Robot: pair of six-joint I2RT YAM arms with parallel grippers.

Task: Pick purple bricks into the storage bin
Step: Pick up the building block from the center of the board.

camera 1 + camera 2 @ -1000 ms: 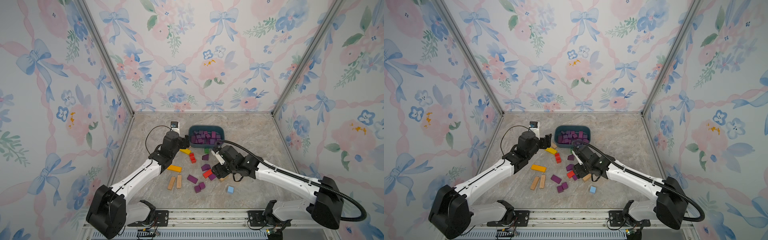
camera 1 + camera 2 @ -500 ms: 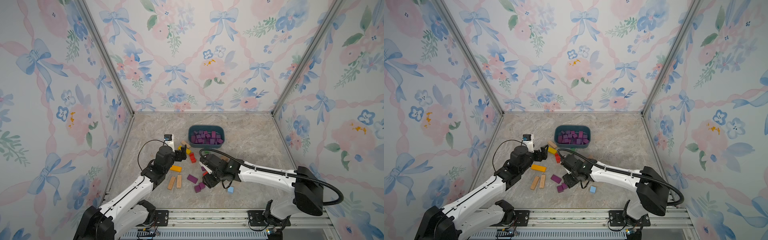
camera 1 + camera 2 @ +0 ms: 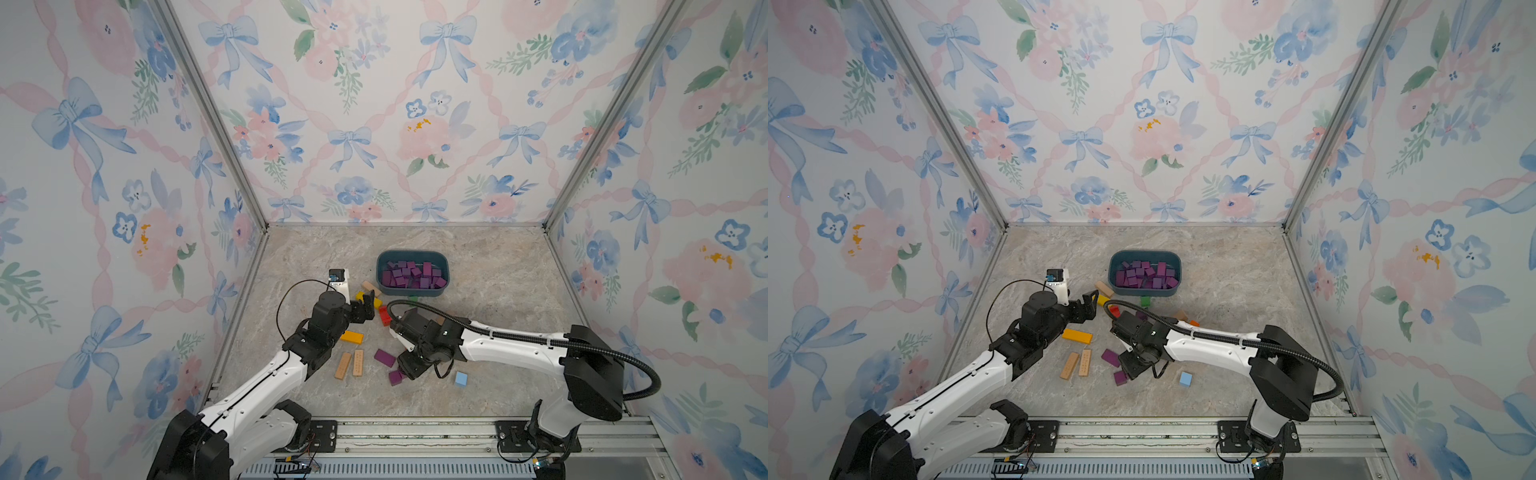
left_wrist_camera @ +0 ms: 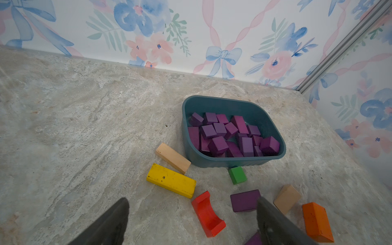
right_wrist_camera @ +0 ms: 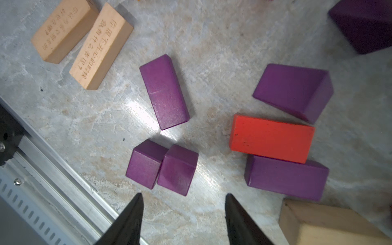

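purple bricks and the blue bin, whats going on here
Two robot arms are sorting purple bricks into the storage bin, which already holds a pile of them. The right gripper is open and empty, close to a pair of purple cubes on the table, with other purple ones and a red block nearby. The left gripper is open and empty near the bin, by a red arch block and one loose purple brick.

The marbled tabletop (image 3: 498, 282) carries the storage bin (image 3: 411, 292), loose purple bricks (image 3: 384, 357) and coloured blocks (image 3: 352, 337).
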